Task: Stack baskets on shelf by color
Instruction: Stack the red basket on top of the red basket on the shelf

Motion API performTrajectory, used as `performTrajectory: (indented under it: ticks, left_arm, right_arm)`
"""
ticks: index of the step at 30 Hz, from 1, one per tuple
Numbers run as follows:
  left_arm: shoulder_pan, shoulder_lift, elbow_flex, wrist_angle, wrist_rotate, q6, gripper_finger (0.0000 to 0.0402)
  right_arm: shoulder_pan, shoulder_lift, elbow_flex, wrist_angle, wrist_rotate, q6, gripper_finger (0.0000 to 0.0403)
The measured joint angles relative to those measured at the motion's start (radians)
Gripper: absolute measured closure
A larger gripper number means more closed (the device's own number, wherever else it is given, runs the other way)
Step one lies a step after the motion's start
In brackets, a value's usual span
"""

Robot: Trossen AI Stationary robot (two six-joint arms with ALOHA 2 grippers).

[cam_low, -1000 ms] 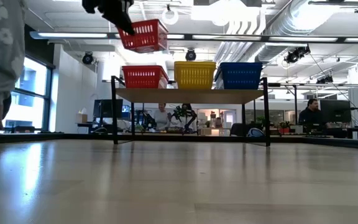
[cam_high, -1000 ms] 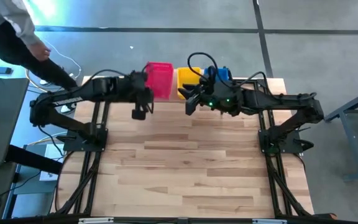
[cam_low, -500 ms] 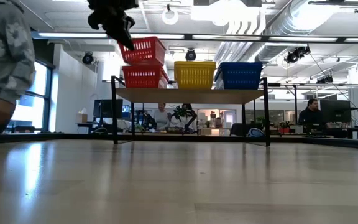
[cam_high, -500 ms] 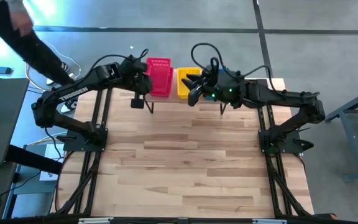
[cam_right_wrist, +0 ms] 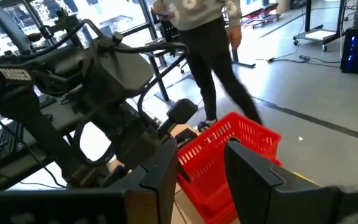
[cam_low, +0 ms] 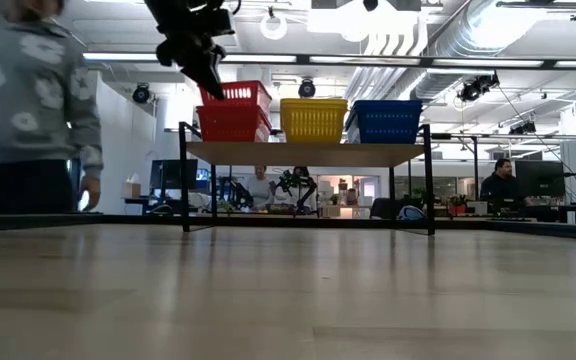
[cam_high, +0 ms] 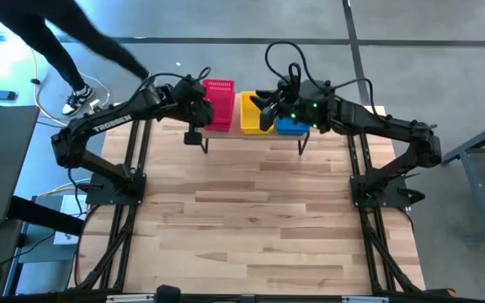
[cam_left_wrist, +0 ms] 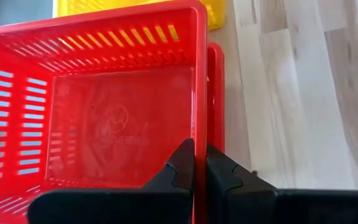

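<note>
On the shelf [cam_low: 308,153] stand a red basket [cam_low: 232,124], a yellow basket [cam_low: 313,120] and a blue basket [cam_low: 386,120] in a row. A second red basket [cam_left_wrist: 104,118] sits low over the first, partly sunk into it, and my left gripper [cam_left_wrist: 194,149] is shut on it. Its place in the low view is [cam_low: 211,78]. In the left wrist view the lower basket's rim [cam_left_wrist: 216,87] shows beside the held one. My right gripper [cam_high: 263,116] hovers open above the yellow and blue baskets, with nothing between its fingers [cam_right_wrist: 160,174]. My left gripper pinches the upper red basket's side wall at the rim [cam_left_wrist: 197,124], one finger inside the basket and one outside. The fingers slant down from the table's left and near side. The basket is nearly level, its bottom down in the lower red basket; whether it rests there I cannot tell.
A person [cam_low: 28,110] in a patterned grey top walks just past the table's far left corner. The wooden tabletop [cam_high: 251,219] in front of the shelf is bare. Black shelf legs [cam_low: 184,180] stand at the far edge.
My left gripper has carried the red basket toward the far edge and down, from tilted above the shelf to nearly level in the red basket there. My right gripper has moved toward the far edge, over the yellow and blue baskets. The person has walked along the left side.
</note>
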Motion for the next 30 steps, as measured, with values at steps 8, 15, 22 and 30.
performTrajectory:
  ticks: [8, 15, 22, 30]
  left_arm:
    - [0.005, 0.009, 0.000, 0.000, 0.016, -0.015, 0.0401]
    - [0.004, 0.009, 0.000, 0.004, 0.017, -0.052, 0.0374]
    - [0.004, 0.009, 0.000, 0.013, 0.016, -0.121, 0.0318]
    - [-0.010, 0.005, 0.000, 0.027, 0.018, -0.221, 0.0249]
  right_arm:
    - [-0.006, 0.000, 0.000, -0.009, -0.010, 0.000, 0.0285]
    - [-0.006, 0.000, 0.000, -0.028, -0.010, 0.000, 0.0285]
    - [-0.006, 0.000, 0.000, -0.040, -0.015, 0.000, 0.0285]
    - [-0.006, 0.000, 0.000, -0.044, -0.034, 0.000, 0.0285]
